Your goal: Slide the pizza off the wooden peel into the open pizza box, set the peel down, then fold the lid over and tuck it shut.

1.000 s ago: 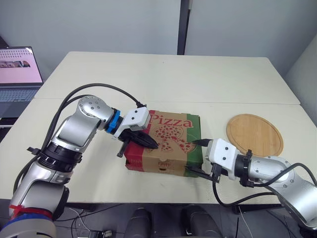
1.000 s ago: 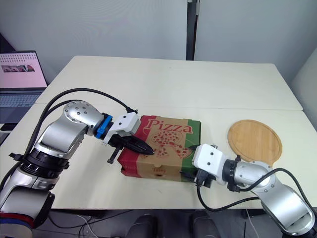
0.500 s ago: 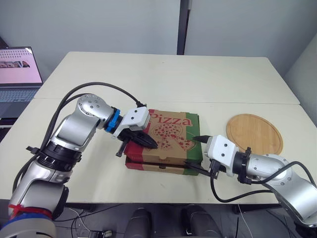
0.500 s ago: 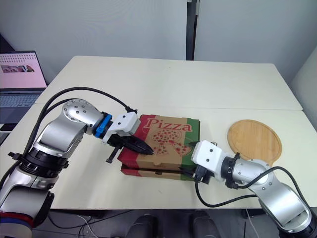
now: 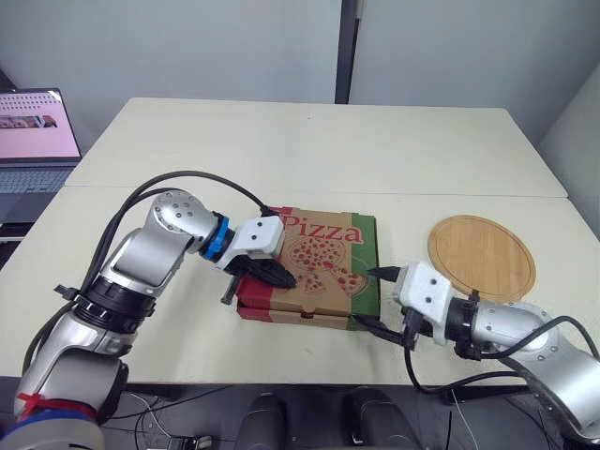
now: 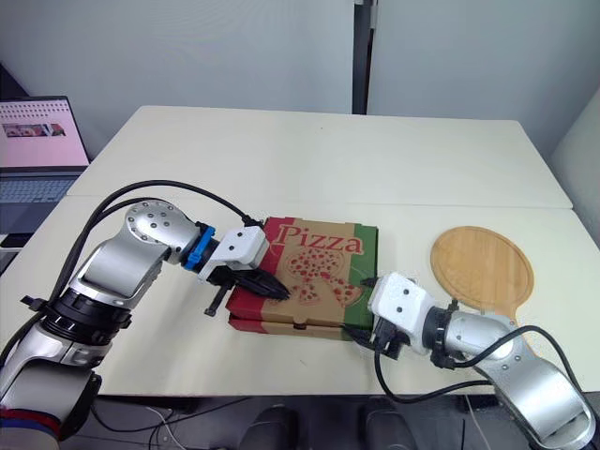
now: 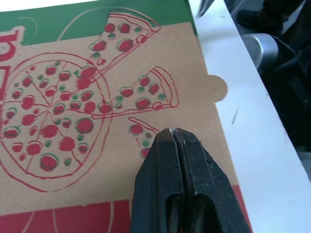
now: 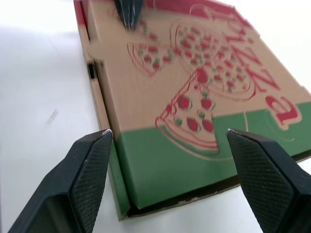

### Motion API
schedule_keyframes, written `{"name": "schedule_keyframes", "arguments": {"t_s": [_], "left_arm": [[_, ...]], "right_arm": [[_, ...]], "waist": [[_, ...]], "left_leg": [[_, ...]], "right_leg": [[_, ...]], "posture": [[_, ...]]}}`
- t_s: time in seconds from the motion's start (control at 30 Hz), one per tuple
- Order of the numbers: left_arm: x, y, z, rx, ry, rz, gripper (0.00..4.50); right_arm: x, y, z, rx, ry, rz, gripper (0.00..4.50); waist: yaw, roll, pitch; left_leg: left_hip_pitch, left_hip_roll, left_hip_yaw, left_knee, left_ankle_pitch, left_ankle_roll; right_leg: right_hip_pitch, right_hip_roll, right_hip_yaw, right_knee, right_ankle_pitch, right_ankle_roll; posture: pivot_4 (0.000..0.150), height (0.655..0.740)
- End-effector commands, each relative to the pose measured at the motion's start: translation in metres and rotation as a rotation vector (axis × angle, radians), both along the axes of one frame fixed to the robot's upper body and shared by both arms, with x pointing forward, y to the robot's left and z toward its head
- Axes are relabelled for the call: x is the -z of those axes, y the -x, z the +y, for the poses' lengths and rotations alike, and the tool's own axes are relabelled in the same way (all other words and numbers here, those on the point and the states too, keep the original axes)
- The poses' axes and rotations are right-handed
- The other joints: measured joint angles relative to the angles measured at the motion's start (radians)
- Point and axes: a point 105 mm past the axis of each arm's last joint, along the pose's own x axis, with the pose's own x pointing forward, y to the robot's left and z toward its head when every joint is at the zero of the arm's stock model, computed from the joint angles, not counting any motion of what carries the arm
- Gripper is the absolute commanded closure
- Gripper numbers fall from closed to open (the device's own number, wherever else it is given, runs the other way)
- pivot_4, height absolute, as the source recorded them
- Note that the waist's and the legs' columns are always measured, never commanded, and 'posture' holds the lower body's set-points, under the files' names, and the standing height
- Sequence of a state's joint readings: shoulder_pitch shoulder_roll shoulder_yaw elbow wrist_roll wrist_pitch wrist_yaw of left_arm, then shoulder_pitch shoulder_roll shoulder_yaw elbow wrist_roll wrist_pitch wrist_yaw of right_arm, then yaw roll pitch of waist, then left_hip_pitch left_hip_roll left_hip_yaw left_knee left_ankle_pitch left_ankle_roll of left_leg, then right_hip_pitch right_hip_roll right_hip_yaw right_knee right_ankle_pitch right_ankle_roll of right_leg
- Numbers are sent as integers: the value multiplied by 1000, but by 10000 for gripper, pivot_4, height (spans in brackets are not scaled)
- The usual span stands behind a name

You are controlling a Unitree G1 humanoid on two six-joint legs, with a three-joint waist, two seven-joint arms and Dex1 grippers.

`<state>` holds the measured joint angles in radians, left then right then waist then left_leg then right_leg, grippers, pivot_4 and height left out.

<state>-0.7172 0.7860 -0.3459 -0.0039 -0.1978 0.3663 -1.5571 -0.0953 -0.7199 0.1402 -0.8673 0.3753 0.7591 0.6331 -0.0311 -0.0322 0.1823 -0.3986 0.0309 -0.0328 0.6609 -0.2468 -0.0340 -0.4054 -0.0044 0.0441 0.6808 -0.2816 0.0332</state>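
Pizza box (image 5: 319,258), one; peel (image 5: 482,253), one; left claw (image 7: 172,133) plus right claw (image 8: 169,133), two.

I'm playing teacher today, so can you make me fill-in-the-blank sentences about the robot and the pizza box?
The left gripper has its fingers ___ on the lid of the pizza box.
The right gripper has its fingers ___ at the box's green end.
The wooden peel lies on the robot's ___ side of the box.
Missing words: shut, open, right.

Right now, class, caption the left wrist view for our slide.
Shut left gripper resting on the printed pizza box lid.
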Motion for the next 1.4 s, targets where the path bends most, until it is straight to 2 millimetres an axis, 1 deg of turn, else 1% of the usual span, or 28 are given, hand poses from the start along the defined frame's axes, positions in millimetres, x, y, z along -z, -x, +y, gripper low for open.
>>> {"name": "schedule_keyframes", "arguments": {"t_s": [0.03,0.07,0.13,0.23,0.3,0.33,0.4,0.47,0.53,0.57,0.63,0.73,0.77,0.83,0.97,1.13,1.27,1.4], "left_arm": [[-8,-4,-1,-17,21,-29,45000],[-10,-5,-1,-21,27,-33,45000],[-12,-7,-1,-26,34,-36,45000],[-19,-8,1,-41,62,-45,45000],[-25,-10,3,-62,89,-63,45000],[-30,-10,6,-78,98,-67,45000],[-37,-13,17,-125,100,-80,45000],[-42,-16,31,-170,87,-98,45000],[-45,-17,51,-225,64,-100,45000],[-43,-17,64,-247,36,-101,45000],[-38,-13,83,-269,-25,-101,45000],[-25,-7,100,-296,-88,-79,45000],[-20,-5,101,-295,-94,-72,45000],[-14,-1,95,-288,-75,-51,45000],[-7,4,83,-269,-48,-27,45000],[1,4,71,-247,-49,-20,45000],[11,6,67,-204,-88,-29,45000],[7,2,57,-210,-38,-40,45000]], "right_arm": [[-13,-8,6,22,-54,-33,4839],[-9,-16,7,50,-37,-37,6559],[-3,-23,10,66,-20,-33,10411],[7,-26,19,42,5,-19,20775],[12,-25,21,22,21,-9,26576],[12,-25,22,13,23,-6,30750],[13,-23,24,-5,27,-3,38399],[15,-22,24,-16,31,0,44134],[16,-21,24,-21,33,1,44640],[17,-21,24,-26,35,2,44640],[18,-20,24,-37,39,4,44640],[19,-19,24,-52,46,8,44640],[20,-19,24,-57,49,9,44640],[20,-19,24,-64,49,12,44640],[21,-18,25,-78,52,16,44640],[21,-18,25,-82,53,14,44640],[18,-19,26,-78,45,4,44640],[13,-21,27,-74,33,-9,44640]], "waist": [[-1,0,0],[-2,0,0],[-2,0,0],[-1,0,0],[-1,0,0],[0,0,0],[-1,0,0],[-3,0,0],[-5,0,0],[-5,0,0],[-7,0,0],[-1,1,0],[1,0,0],[5,0,0],[5,0,0],[1,0,0],[0,0,0],[1,0,0]], "left_leg": [[0,0,0,0,0,0],[0,0,0,0,0,0],[0,0,0,0,0,0],[0,0,0,0,0,0],[0,0,0,0,0,0],[-1,0,0,0,0,0],[-1,0,0,0,0,0],[0,0,0,0,0,0],[0,1,0,0,0,0],[0,1,0,0,0,0],[1,1,0,-1,0,0],[0,1,0,-1,0,0],[0,1,1,-1,0,0],[0,1,0,-1,0,0],[-1,1,0,0,0,0],[0,1,0,-1,0,0],[0,1,0,-1,0,0],[0,1,1,-1,0,0]], "right_leg": [[0,0,0,0,0,0],[0,0,0,0,0,0],[0,0,0,0,0,0],[0,0,0,0,0,0],[-1,0,0,0,0,0],[-1,0,0,0,0,0],[-1,0,0,0,0,0],[-1,0,0,0,0,0],[-1,1,0,0,0,0],[-1,1,0,0,0,0],[-1,1,0,0,0,0],[-1,0,0,0,0,-1],[-1,0,0,0,0,-1],[-1,0,0,0,0,-1],[-1,-1,-1,-1,0,-1],[-1,0,-1,0,0,-1],[-1,0,0,0,0,-1],[-1,0,0,0,0,-1]], "posture": [[1500,7400],[1500,7400],[1500,7400],[1500,7400],[1500,7400],[1500,7400],[1500,7400],[1500,7400],[1500,7400],[1500,7400],[1500,7400],[1500,7400],[1500,7400],[1500,7400],[1500,7400],[1500,7400],[1500,7400],[1500,7400]]}}
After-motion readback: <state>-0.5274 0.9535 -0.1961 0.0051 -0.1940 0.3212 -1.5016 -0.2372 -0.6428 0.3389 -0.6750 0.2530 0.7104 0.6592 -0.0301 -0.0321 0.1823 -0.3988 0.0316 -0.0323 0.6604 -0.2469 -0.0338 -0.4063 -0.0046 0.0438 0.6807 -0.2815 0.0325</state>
